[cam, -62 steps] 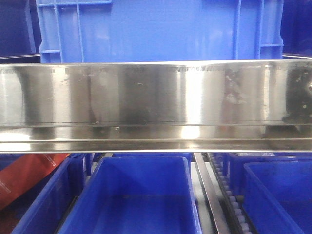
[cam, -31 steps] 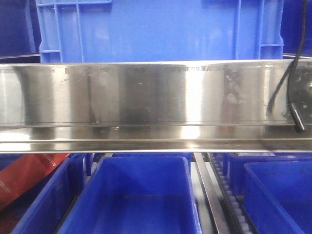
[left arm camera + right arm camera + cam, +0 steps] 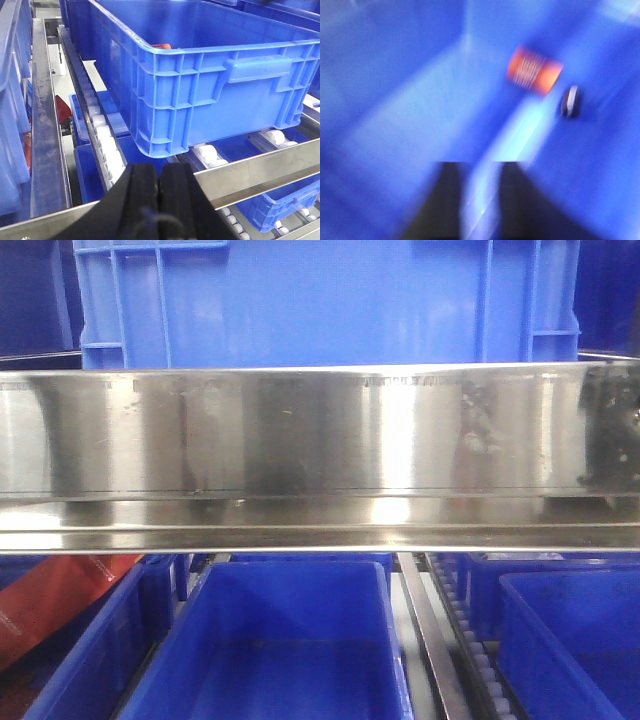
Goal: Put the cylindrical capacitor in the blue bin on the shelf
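Orange capacitor (image 3: 535,70) lying on its side inside a blue bin (image 3: 395,110), near its far wall, beyond the empty, slightly parted right end effector (image 3: 480,200); left end effector (image 3: 159,200) closed, idle at the shelf (image 3: 320,440).

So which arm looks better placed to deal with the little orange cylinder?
Probably the right: its pincer faces the small orange cylinder inside a blue bin, though blurred. The left pincer is shut outside a large blue plastic crate.
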